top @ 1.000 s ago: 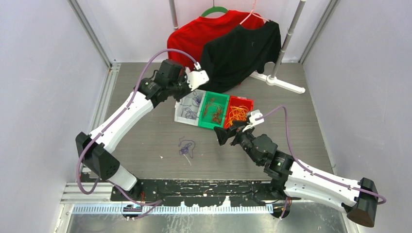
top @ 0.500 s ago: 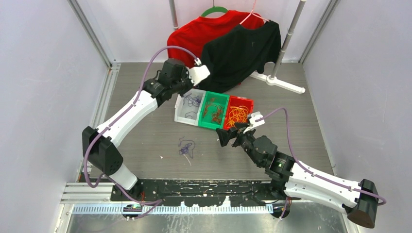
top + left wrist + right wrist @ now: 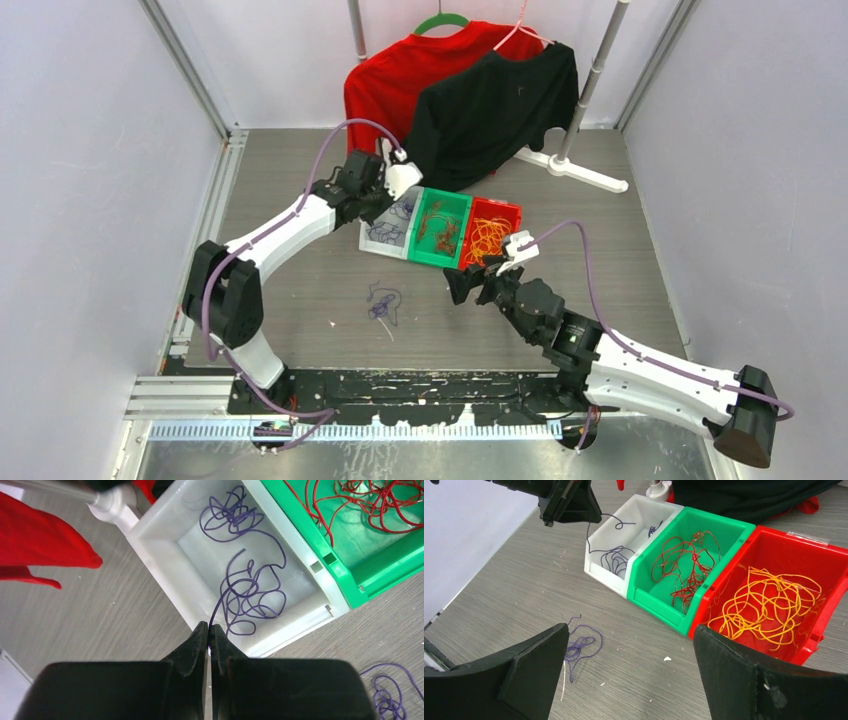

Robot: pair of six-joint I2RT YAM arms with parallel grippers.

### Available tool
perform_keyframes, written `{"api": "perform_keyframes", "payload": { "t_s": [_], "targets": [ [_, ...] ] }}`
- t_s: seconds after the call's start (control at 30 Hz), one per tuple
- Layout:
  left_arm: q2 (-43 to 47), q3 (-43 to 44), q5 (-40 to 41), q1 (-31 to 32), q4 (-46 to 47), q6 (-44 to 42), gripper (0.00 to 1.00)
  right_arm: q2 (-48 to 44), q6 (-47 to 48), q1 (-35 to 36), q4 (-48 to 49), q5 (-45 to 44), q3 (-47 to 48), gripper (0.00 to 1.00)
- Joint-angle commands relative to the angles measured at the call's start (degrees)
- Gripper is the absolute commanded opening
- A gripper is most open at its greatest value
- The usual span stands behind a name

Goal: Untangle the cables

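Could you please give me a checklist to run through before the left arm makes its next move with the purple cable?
1. Left gripper shut on the purple cable: ok.
2. Held cable leads down into the white bin: ok.
3. Held cable free of the other purple loops in that bin: cannot tell.
4. Right gripper open and empty: ok.
5. All purple cables in the bin: not ok, a bunch lies on the table.
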State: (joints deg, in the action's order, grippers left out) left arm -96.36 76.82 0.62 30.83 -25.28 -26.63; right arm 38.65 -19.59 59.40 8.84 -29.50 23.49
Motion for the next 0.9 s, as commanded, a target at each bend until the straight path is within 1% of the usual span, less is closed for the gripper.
{"api": "perform_keyframes", "payload": {
  "t_s": [0.0,0.07,0.1,0.13,0.23,0.33,0.43,0.47,0.53,0.7,0.87],
  "targets": [
    [0.3,-0.2,-1.0,-0.2,1.7,2.5,0.16,0.9,0.7,-0.1,2.0,-0.1,2.8,1.0],
    [0.2,1.9,-3.0,-0.6,-1.7,2.9,0.46,1.6,0.9,-0.1,2.0,0.5,3.1,1.0],
    [0.2,3.4,-4.4,-0.9,-3.3,3.2,0.57,2.0,1.1,-0.1,2.0,0.9,3.2,1.0],
    [0.4,4.2,-5.1,-1.1,-4.3,3.3,0.64,2.5,1.1,-0.1,2.0,1.2,3.4,1.0],
    [2.1,5.1,-6.9,-2.0,-5.2,2.9,0.7,4.6,1.4,-0.1,2.2,2.7,4.0,1.0],
    [3.3,6.2,-8.9,-3.5,-6.5,3.1,0.7,7.1,1.3,-0.1,3.4,5.5,4.6,1.0],
    [4.1,8.2,-12.8,-5.6,-11.1,3.2,0.71,10.9,1.1,0.1,4.4,10.4,5.5,1.0],
    [4.6,8.6,-14.0,-6.1,-13.6,2.9,0.72,12.8,1.1,0.2,4.6,13.6,6.0,1.0],
    [6.3,8.2,-16.3,-6.9,-17.0,2.4,0.74,17.0,1.1,0.9,5.0,17.0,7.1,1.0],
    [14.1,1.0,-21.6,-7.5,-23.2,-0.7,0.77,29.4,3.1,3.8,7.0,22.5,10.1,0.99],
    [22.6,-7.1,-25.4,-7.9,-29.3,-5.7,0.78,41.5,3.5,5.4,8.6,22.4,13.1,0.95]
  ]
}}
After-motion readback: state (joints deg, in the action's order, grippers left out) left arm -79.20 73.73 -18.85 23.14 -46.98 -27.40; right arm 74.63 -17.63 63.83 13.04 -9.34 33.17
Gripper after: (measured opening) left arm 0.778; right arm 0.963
